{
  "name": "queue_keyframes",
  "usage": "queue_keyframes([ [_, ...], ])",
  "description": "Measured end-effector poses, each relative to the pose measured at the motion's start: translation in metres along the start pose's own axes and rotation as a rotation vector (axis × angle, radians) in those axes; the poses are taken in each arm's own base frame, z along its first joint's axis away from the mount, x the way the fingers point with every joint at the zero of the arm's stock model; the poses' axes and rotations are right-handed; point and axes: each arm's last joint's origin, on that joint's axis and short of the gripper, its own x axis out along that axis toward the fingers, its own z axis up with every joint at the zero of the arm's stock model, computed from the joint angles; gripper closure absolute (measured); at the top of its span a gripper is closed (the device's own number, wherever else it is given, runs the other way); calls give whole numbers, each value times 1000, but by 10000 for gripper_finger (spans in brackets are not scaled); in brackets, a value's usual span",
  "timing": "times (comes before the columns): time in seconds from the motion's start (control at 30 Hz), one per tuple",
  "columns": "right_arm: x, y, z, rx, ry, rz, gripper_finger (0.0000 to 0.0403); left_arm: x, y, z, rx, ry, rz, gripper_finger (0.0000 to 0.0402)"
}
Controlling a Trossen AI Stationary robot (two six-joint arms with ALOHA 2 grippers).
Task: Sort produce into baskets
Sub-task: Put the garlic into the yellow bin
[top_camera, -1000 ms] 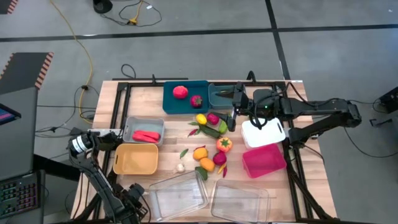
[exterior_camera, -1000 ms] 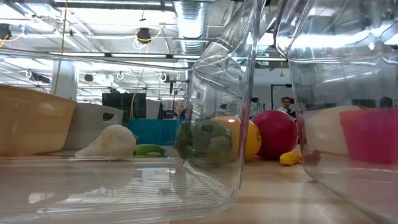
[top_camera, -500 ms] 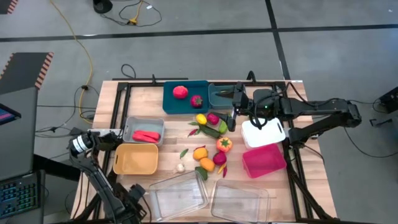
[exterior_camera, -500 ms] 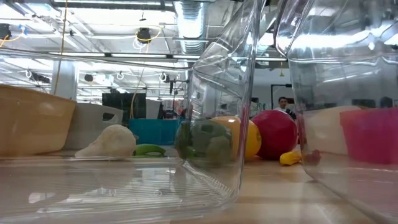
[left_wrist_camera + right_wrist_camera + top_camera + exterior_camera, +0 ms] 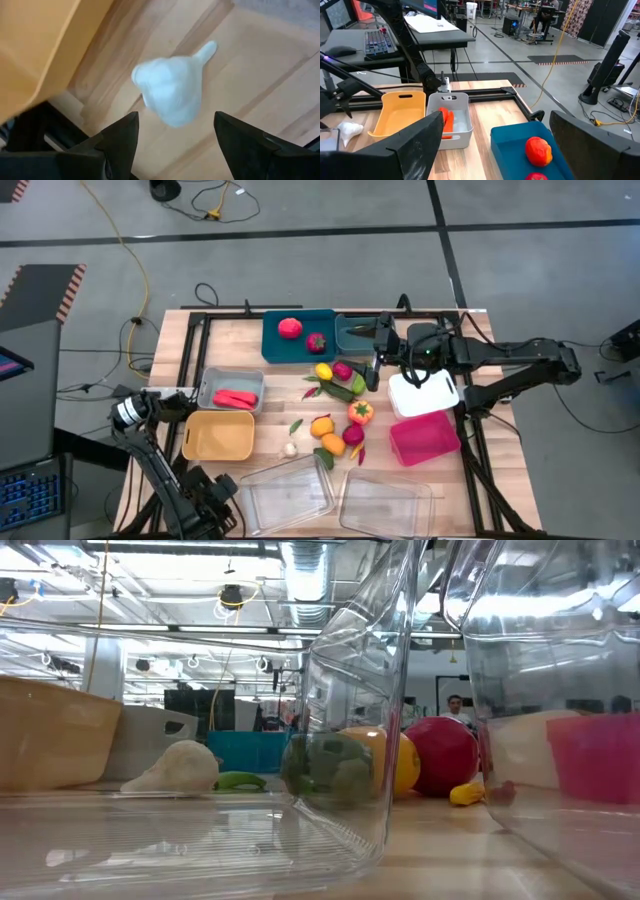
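Take the tan-yellow bin (image 5: 217, 436) as the marker on the wooden surface (image 5: 175, 360). Just off its near corner, the left gripper (image 5: 175, 137) hangs low with its fingers (image 5: 117, 137) parted and nothing between them; a white garlic bulb (image 5: 172, 90) lies on the wood right in front of them, untouched. In the high view that garlic bulb (image 5: 290, 449) sits just right of the tan-yellow bin's near corner.

Behind the tan-yellow bin, touching its far edge, is the grey bin (image 5: 231, 389) holding two red pieces of produce (image 5: 235, 398). Nearer than the tan-yellow bin and to its right lie two clear trays (image 5: 288, 493), side by side.

Further right of the tan-yellow bin is the loose pile of produce: a yellow lemon (image 5: 323, 371), a pink round piece (image 5: 342, 370), a green cucumber-like piece (image 5: 338, 389), an orange pepper (image 5: 360, 412), an orange fruit (image 5: 322, 426) and a dark pink piece (image 5: 352, 436). Behind that pile, far right of the grey bin, a teal bin (image 5: 298, 335) holds a red tomato-like fruit (image 5: 290, 328) and a smaller dark red piece (image 5: 316, 341).

Well to the right of the tan-yellow bin, past the pile, the right gripper (image 5: 492, 150) hovers over a second teal bin (image 5: 356, 336), its fingers (image 5: 415, 145) spread fully wide and empty. Beside it sit the white bin (image 5: 422, 395) and the magenta bin (image 5: 425, 438).
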Motion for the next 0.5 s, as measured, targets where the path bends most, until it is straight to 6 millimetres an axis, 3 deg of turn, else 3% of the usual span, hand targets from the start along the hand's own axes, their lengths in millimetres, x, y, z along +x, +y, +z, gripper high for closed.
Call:
queue_keyframes([
  [0.5,0,0,0,0,0,0,10,22,3,8,-23,-18,13,155],
])
